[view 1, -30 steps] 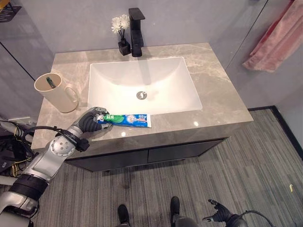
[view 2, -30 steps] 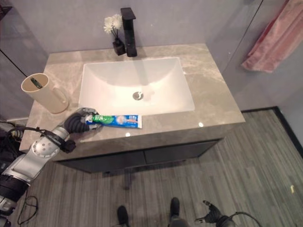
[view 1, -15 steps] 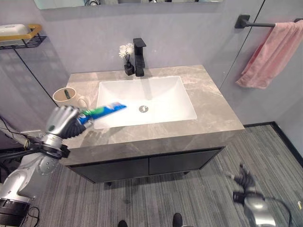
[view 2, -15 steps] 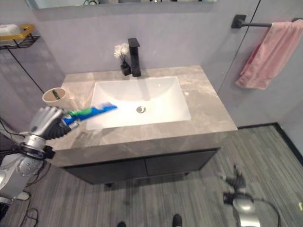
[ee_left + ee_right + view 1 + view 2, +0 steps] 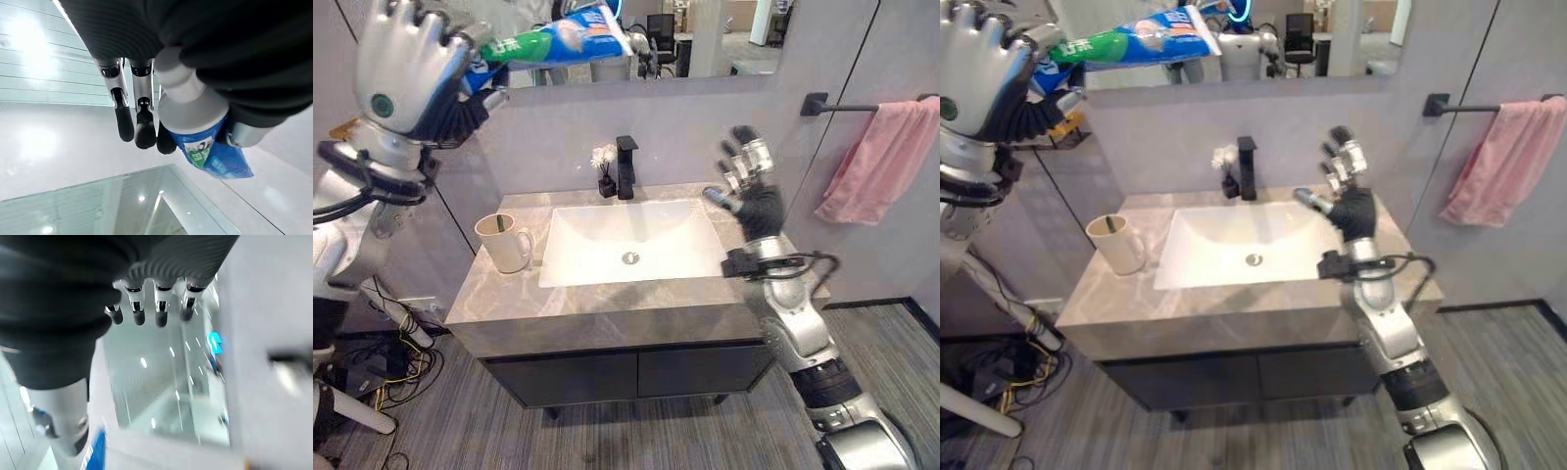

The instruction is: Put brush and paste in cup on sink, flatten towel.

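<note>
The left hand is gripping the toothpaste tube by its cap end, fingers and thumb curled round it, and is holding it high above the bench's left edge with the flat tail pointing sideways to the right. The right hand is hanging over the bench's right side with fingers spread and relaxed, carrying nothing.

The step in hand looks like carrying the paste to the cup, which is standing near the bench's left edge, just beside the sink basin, its handle facing the basin. To do this well, the tube probably needs bringing down from this height and turning toward upright, so that one end is leading into the mouth rather than lying across the rim. Releasing only once the end is well inside should be keeping the light cup from tipping.

A dark-tipped thing, likely the brush, is already standing in the cup, leaning on the rim; the paste ought to enter on the free side. The basin is holding nothing but its drain. The pink towel is hanging bunched on its wall bar, well apart from the bench.
</note>
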You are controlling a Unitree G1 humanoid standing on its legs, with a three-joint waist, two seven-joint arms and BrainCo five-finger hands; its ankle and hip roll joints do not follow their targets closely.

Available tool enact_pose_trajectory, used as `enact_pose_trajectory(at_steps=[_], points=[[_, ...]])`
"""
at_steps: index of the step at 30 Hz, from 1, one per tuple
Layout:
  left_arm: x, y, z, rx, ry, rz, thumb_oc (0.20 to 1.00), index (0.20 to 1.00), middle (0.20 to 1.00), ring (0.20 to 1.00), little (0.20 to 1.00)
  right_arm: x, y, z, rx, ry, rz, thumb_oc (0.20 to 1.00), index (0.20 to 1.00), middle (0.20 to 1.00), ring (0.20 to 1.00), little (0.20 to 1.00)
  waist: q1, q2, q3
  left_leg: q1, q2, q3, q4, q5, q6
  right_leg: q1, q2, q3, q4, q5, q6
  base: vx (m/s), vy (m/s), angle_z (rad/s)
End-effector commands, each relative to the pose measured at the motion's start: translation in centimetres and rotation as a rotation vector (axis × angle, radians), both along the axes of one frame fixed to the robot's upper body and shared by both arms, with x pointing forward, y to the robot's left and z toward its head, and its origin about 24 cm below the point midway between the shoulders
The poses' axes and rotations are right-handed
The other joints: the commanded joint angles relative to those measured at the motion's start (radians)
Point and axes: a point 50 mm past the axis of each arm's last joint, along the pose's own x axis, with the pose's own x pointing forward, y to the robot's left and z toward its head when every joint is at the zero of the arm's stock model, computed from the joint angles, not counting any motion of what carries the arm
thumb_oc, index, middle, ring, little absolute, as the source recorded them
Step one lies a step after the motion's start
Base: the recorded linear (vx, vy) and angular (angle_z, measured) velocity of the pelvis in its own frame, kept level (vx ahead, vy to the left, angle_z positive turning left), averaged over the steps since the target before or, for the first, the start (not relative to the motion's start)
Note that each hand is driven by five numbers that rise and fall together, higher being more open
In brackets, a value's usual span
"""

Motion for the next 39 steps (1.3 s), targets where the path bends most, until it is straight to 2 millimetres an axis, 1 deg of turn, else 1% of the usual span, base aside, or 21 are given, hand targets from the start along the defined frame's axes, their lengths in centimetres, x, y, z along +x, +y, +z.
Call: enact_pose_trajectory(at_steps=[1, 2, 3, 4, 7, 8, 9, 16, 17, 18, 22, 23, 26, 28, 29, 30, 33, 36, 37, 39], points=[[-0.7, 1.2, 3.8, -0.058, -0.123, 0.054, 0.200, 0.200, 0.200, 0.200, 0.200, 0.7, 1.5, 4.1, 0.146, -0.109, 0.111, 1.000, 1.000, 1.000, 1.000, 1.000, 0.023, -0.051, -0.001, -0.010, 0.015, -0.051, 0.003, -0.015, -0.004, 0.010, -0.118, -0.035, 0.000, 0.029, 0.087, 0.00, 0.000, 0.00], [-0.9, 1.0, 4.1, -0.053, -0.134, 0.046, 0.200, 0.200, 0.200, 0.200, 0.200, 0.6, 2.2, 4.7, 0.157, -0.120, 0.134, 1.000, 1.000, 1.000, 1.000, 1.000, 0.027, -0.052, -0.002, -0.009, 0.014, -0.050, 0.003, -0.015, -0.004, 0.011, -0.118, -0.035, 0.000, 0.029, 0.087, 0.00, 0.000, 0.00], [-1.2, 0.6, 4.4, -0.048, -0.150, 0.022, 0.200, 0.200, 0.200, 0.200, 0.200, 0.4, 3.9, 5.0, 0.168, -0.114, 0.205, 1.000, 1.000, 1.000, 1.000, 1.000, 0.037, -0.055, -0.004, -0.008, 0.013, -0.051, 0.003, -0.014, -0.004, 0.011, -0.121, -0.037, 0.000, 0.030, 0.086, 0.00, 0.000, 0.00], [-1.2, 0.6, 4.5, -0.047, -0.150, 0.024, 0.200, 0.200, 0.200, 0.200, 0.200, 0.4, 4.0, 5.1, 0.169, -0.114, 0.207, 1.000, 1.000, 1.000, 1.000, 1.000, 0.036, -0.055, -0.003, -0.008, 0.013, -0.050, 0.003, -0.014, -0.004, 0.011, -0.122, -0.036, 0.000, 0.030, 0.086, 0.00, 0.000, 0.00], [-1.7, 0.0, 4.7, -0.040, -0.171, -0.012, 0.200, 0.200, 0.200, 0.200, 0.200, 0.2, 5.7, 5.7, 0.211, -0.106, 0.297, 1.000, 1.000, 1.000, 1.000, 1.000, 0.045, -0.059, -0.004, -0.007, 0.012, -0.049, 0.003, -0.013, -0.003, 0.013, -0.123, -0.038, 0.000, 0.031, 0.085, 0.00, 0.005, 0.02], [-2.0, -0.4, 4.6, -0.032, -0.171, -0.039, 0.200, 0.200, 0.200, 0.200, 0.200, -0.1, 6.6, 6.1, 0.260, -0.099, 0.359, 1.000, 1.000, 1.000, 1.000, 1.000, 0.052, -0.061, -0.005, -0.008, 0.011, -0.049, 0.003, -0.013, -0.004, 0.012, -0.124, -0.041, 0.000, 0.032, 0.085, 0.00, 0.000, 0.00], [-2.0, -0.3, 4.6, -0.031, -0.172, -0.038, 0.200, 0.200, 0.200, 0.200, 0.200, -0.1, 6.7, 6.2, 0.261, -0.099, 0.361, 1.000, 1.000, 1.000, 1.000, 1.000, 0.051, -0.061, -0.004, -0.008, 0.011, -0.050, 0.003, -0.013, -0.004, 0.012, -0.124, -0.041, 0.000, 0.032, 0.085, 0.00, 0.000, 0.00], [-3.0, -1.5, 3.9, -0.001, -0.156, -0.125, 0.200, 0.200, 0.200, 0.200, 0.200, -0.7, 8.7, 8.0, 0.292, -0.135, 0.467, 1.000, 1.000, 1.000, 1.000, 1.000, 0.071, -0.074, 0.001, -0.015, 0.007, -0.054, 0.003, -0.011, -0.003, 0.011, -0.127, -0.045, 0.000, 0.035, 0.084, 0.00, 0.000, 0.00], [-3.0, -1.5, 3.7, 0.000, -0.146, -0.132, 0.200, 0.200, 0.200, 0.200, 0.200, -0.6, 8.9, 8.4, 0.305, -0.142, 0.466, 1.000, 1.000, 1.000, 1.000, 1.000, 0.075, -0.076, 0.002, -0.017, 0.007, -0.056, 0.003, -0.010, -0.004, 0.012, -0.127, -0.046, 0.000, 0.035, 0.084, 0.00, 0.000, 0.00], [-3.0, -1.5, 3.7, 0.000, -0.146, -0.132, 0.200, 0.200, 0.200, 0.200, 0.200, -0.6, 8.9, 8.5, 0.305, -0.142, 0.467, 1.000, 1.000, 1.000, 1.000, 1.000, 0.074, -0.076, 0.002, -0.017, 0.007, -0.056, 0.003, -0.010, -0.004, 0.012, -0.128, -0.046, 0.000, 0.035, 0.084, 0.00, 0.000, 0.00], [-3.2, -1.6, 2.6, -0.012, -0.104, -0.163, 0.200, 0.200, 0.200, 0.200, 0.200, -0.6, 9.3, 9.2, 0.325, -0.160, 0.462, 1.000, 1.000, 1.000, 1.000, 1.000, 0.084, -0.085, 0.005, -0.019, 0.005, -0.060, 0.003, -0.011, -0.001, 0.012, -0.129, -0.048, 0.000, 0.035, 0.084, 0.00, 0.000, 0.00], [-3.1, -1.4, 1.5, -0.039, -0.056, -0.185, 0.200, 0.200, 0.200, 0.200, 0.200, -0.4, 9.4, 9.6, 0.318, -0.178, 0.440, 1.000, 1.000, 1.000, 1.000, 1.000, 0.089, -0.090, 0.007, -0.020, 0.003, -0.061, 0.003, -0.012, 0.000, 0.011, -0.129, -0.048, 0.000, 0.034, 0.082, 0.00, 0.000, 0.00], [-3.3, -1.2, 0.9, -0.070, -0.037, -0.199, 0.200, 0.200, 0.200, 0.200, 0.200, -0.3, 9.4, 9.7, 0.329, -0.180, 0.420, 1.000, 1.000, 1.000, 1.000, 1.000, 0.092, -0.093, 0.007, -0.020, 0.002, -0.062, 0.003, -0.012, 0.002, 0.012, -0.130, -0.048, 0.000, 0.034, 0.081, 0.00, 0.000, 0.00], [-3.4, -0.7, 0.0, -0.105, -0.006, -0.207, 0.200, 0.200, 0.200, 0.200, 0.200, -0.2, 9.4, 9.9, 0.329, -0.188, 0.410, 1.000, 1.000, 1.000, 1.000, 1.000, 0.095, -0.096, 0.008, -0.019, 0.002, -0.063, 0.003, -0.013, 0.003, 0.013, -0.131, -0.047, 0.000, 0.033, 0.079, 0.00, 0.000, 0.00], [-3.4, -0.4, -0.9, -0.158, 0.030, -0.223, 0.200, 0.200, 0.200, 0.200, 0.200, -0.2, 9.4, 10.0, 0.347, -0.189, 0.405, 1.000, 1.000, 1.000, 1.000, 1.000, 0.099, -0.098, 0.009, -0.019, 0.001, -0.064, 0.003, -0.013, 0.004, 0.014, -0.131, -0.047, 0.000, 0.033, 0.078, 0.00, 0.000, 0.00], [-3.5, -0.4, -1.0, -0.159, 0.030, -0.222, 0.200, 0.200, 0.200, 0.200, 0.200, -0.3, 9.5, 10.0, 0.346, -0.188, 0.406, 1.000, 1.000, 1.000, 1.000, 1.000, 0.097, -0.097, 0.008, -0.019, 0.001, -0.064, 0.003, -0.013, 0.005, 0.014, -0.131, -0.047, 0.000, 0.033, 0.078, 0.00, 0.000, 0.00], [-3.5, -0.1, -2.2, -0.222, 0.082, -0.242, 0.200, 0.200, 0.200, 0.200, 0.200, -0.3, 9.6, 9.7, 0.374, -0.172, 0.411, 1.000, 1.000, 1.000, 1.000, 1.000, 0.102, -0.101, 0.009, -0.022, 0.001, -0.067, 0.003, -0.013, 0.006, 0.016, -0.131, -0.051, 0.000, 0.032, 0.076, 0.00, -0.002, 0.01], [-3.7, 0.0, -2.6, -0.244, 0.095, -0.254, 0.200, 0.200, 0.200, 0.200, 0.200, -0.3, 9.6, 9.6, 0.381, -0.166, 0.412, 1.000, 1.000, 1.000, 1.000, 1.000, 0.102, -0.100, 0.008, -0.024, 0.001, -0.070, 0.003, -0.013, 0.006, 0.018, -0.131, -0.054, 0.000, 0.031, 0.075, -0.01, -0.002, 0.04], [-3.6, 0.0, -3.0, -0.258, 0.110, -0.258, 0.200, 0.200, 0.200, 0.200, 0.200, -0.3, 9.6, 9.4, 0.390, -0.159, 0.412, 1.000, 1.000, 1.000, 1.000, 1.000, 0.103, -0.101, 0.008, -0.023, 0.002, -0.071, 0.003, -0.013, 0.007, 0.020, -0.130, -0.054, 0.000, 0.030, 0.074, -0.01, -0.007, 0.06], [-3.6, 0.0, -3.4, -0.277, 0.126, -0.263, 0.200, 0.200, 0.200, 0.200, 0.200, -0.3, 9.6, 9.3, 0.408, -0.148, 0.412, 0.903, 0.903, 0.903, 0.903, 0.903, 0.105, -0.102, 0.009, -0.023, 0.001, -0.073, 0.003, -0.013, 0.008, 0.023, -0.130, -0.057, 0.000, 0.030, 0.073, -0.01, -0.008, 0.09]])
